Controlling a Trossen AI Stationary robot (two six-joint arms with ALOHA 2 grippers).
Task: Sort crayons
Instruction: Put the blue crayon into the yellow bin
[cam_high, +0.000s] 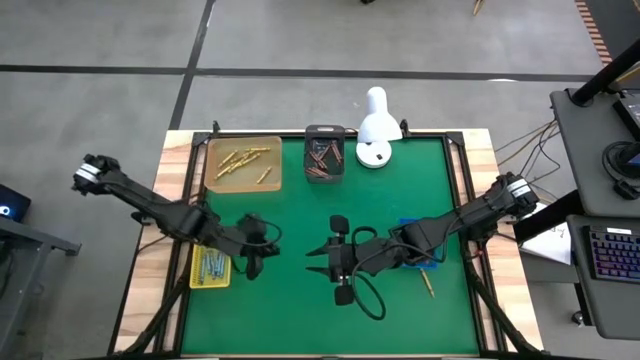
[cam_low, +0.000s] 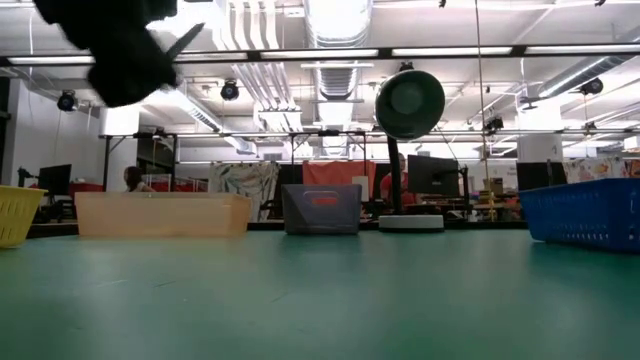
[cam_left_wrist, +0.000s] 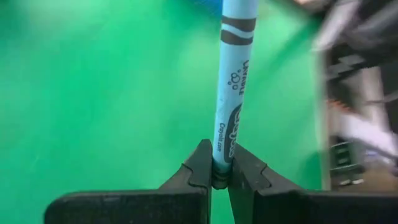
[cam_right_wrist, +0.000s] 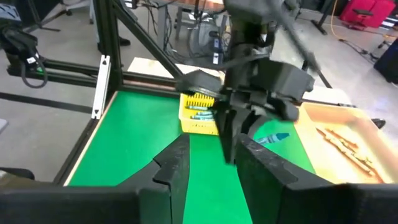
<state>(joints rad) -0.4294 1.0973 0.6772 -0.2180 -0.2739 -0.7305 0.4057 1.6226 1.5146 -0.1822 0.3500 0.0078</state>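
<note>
Left claw (cam_left_wrist: 219, 177) clenched on 1 light-blue paper-wrapped crayon (cam_left_wrist: 231, 93) over the green table (cam_high: 300, 310); right claw (cam_right_wrist: 214, 163) released.

Green mat (cam_high: 300, 230) covers the table, framed by pale wood at its edges. Upper left of the high view, a translucent peach tray (cam_high: 243, 163) carries orange-tan crayons (cam_high: 240, 160). Beside it a dark grey bin (cam_high: 325, 153) shows reddish-brown sticks. A white lamp (cam_high: 375, 128) sits next. Lower left, a yellow basket (cam_high: 210, 267) holds blue-green ones. The black left claw (cam_left_wrist: 216, 169) pinches a light blue crayon (cam_left_wrist: 231, 93) with dark bands and lettering. Right of centre, a blue basket (cam_low: 585, 212).
</note>
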